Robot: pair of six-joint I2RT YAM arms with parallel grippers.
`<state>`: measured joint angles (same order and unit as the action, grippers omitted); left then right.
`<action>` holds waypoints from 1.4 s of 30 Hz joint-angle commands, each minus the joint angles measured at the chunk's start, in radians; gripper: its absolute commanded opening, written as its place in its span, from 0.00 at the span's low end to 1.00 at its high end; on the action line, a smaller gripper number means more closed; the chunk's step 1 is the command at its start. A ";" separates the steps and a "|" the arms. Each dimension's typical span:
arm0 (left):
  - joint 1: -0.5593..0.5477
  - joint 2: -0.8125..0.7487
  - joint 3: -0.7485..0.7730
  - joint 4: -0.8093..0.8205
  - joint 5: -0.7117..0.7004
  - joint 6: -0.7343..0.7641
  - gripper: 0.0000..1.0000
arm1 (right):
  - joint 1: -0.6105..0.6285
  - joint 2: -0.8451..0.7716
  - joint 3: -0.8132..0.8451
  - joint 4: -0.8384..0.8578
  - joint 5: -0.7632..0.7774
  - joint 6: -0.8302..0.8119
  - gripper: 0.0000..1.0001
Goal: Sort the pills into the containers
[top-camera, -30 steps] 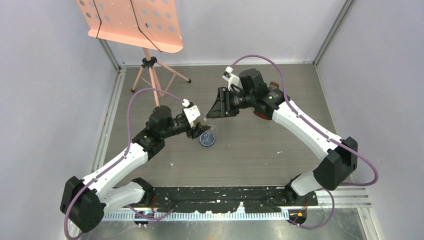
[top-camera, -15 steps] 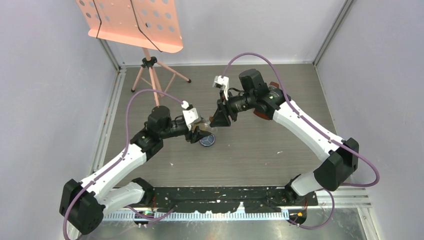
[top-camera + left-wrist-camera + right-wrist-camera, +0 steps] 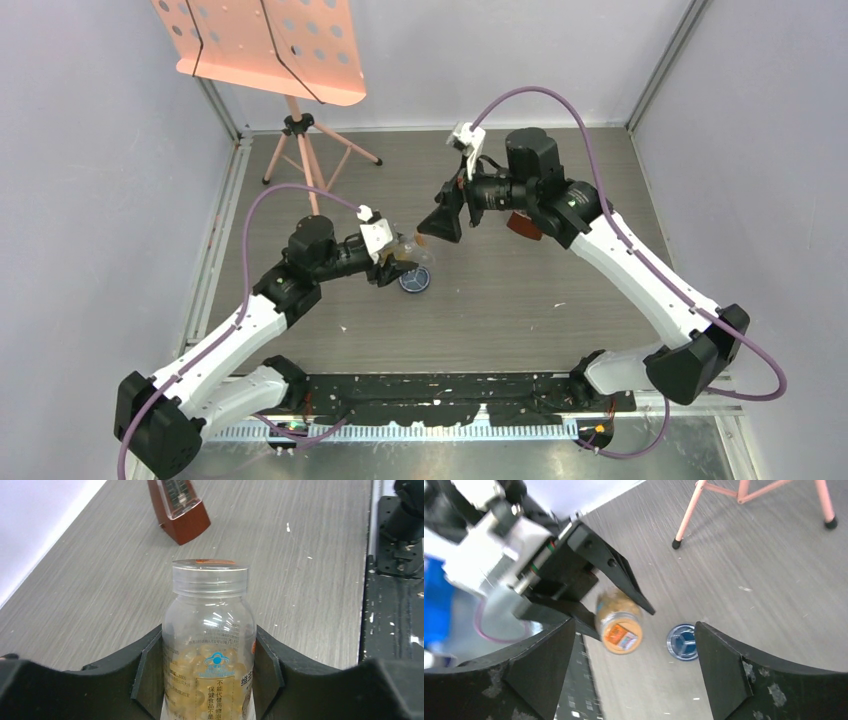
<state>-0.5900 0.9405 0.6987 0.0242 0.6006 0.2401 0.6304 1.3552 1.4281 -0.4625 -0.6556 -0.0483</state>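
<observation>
Left pincer clamps a clear, ribbed-neck bottle of tan pills; right pincer gapes near the glossy round dish.

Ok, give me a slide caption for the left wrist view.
Left gripper clamped on a pill bottle with the metronome on the table beyond.

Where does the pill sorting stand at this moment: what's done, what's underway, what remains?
Done: nothing sorted yet; the blue dish looks bare in the right wrist view. In hand: the left gripper is shut on the bottle, with the pills inside and its orange-and-white top on. The right gripper is open and pointed at the bottle. Left: open the bottle, get the pills out and sort them.
</observation>
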 commanded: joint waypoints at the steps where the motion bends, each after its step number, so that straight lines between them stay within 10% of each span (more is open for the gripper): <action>1: -0.005 -0.019 -0.008 0.058 -0.083 0.043 0.00 | 0.000 -0.008 0.001 0.070 0.118 0.495 0.87; 5: -0.005 -0.021 -0.011 0.062 -0.111 0.071 0.00 | 0.009 0.042 -0.005 0.053 0.145 0.722 0.79; 9: -0.004 -0.019 -0.015 0.061 -0.118 0.087 0.00 | 0.021 0.055 -0.034 0.093 0.135 0.817 0.99; 15: -0.005 -0.014 -0.013 0.071 -0.118 0.093 0.00 | 0.028 0.070 -0.088 0.140 0.104 0.876 0.99; 20: -0.005 -0.006 -0.001 0.072 -0.107 0.086 0.00 | 0.028 0.078 -0.091 0.167 0.062 0.897 0.71; 31: -0.005 0.032 0.039 0.063 -0.121 0.078 0.00 | 0.028 0.100 -0.069 0.050 0.043 0.831 0.72; 42: -0.004 0.051 0.064 0.053 -0.139 0.056 0.00 | 0.027 0.114 -0.018 -0.046 0.092 0.681 0.32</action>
<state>-0.5938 0.9928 0.7044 0.0330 0.4694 0.3130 0.6537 1.4784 1.3575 -0.4942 -0.5594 0.7242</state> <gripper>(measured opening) 0.548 0.457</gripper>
